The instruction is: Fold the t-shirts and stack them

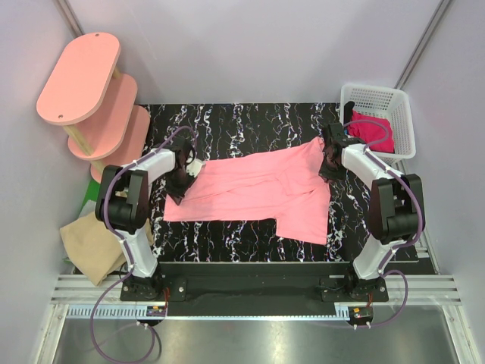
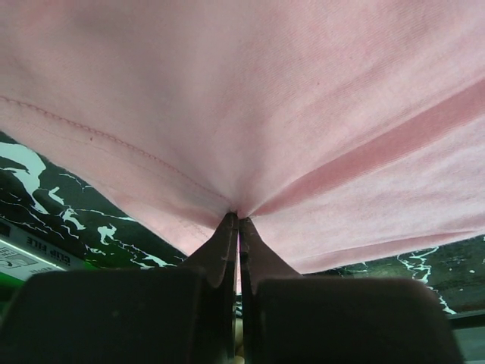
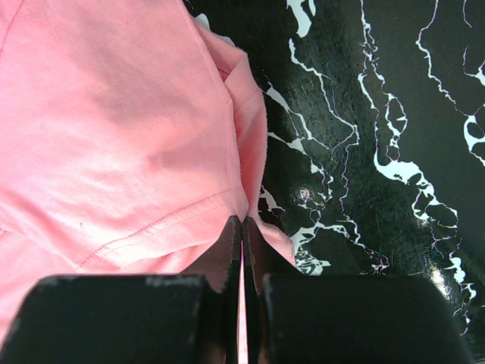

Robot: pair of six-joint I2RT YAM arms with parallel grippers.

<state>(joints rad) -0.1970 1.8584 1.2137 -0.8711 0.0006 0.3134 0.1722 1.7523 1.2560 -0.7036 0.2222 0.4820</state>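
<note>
A salmon-pink t-shirt lies spread across the black marbled table. At its left edge my left gripper is shut on the cloth; the left wrist view shows the fabric pinched into a pucker at my left gripper. My right gripper is shut on the shirt's upper right corner; in the right wrist view the hemmed edge is nipped in my right gripper. A tan-beige t-shirt lies off the table's left side. A magenta-red t-shirt sits in the white basket.
Pink oval shelf boards stand at the back left corner. The white lattice basket is at the back right, just behind the right arm. Both arm bases are on the rail along the near edge.
</note>
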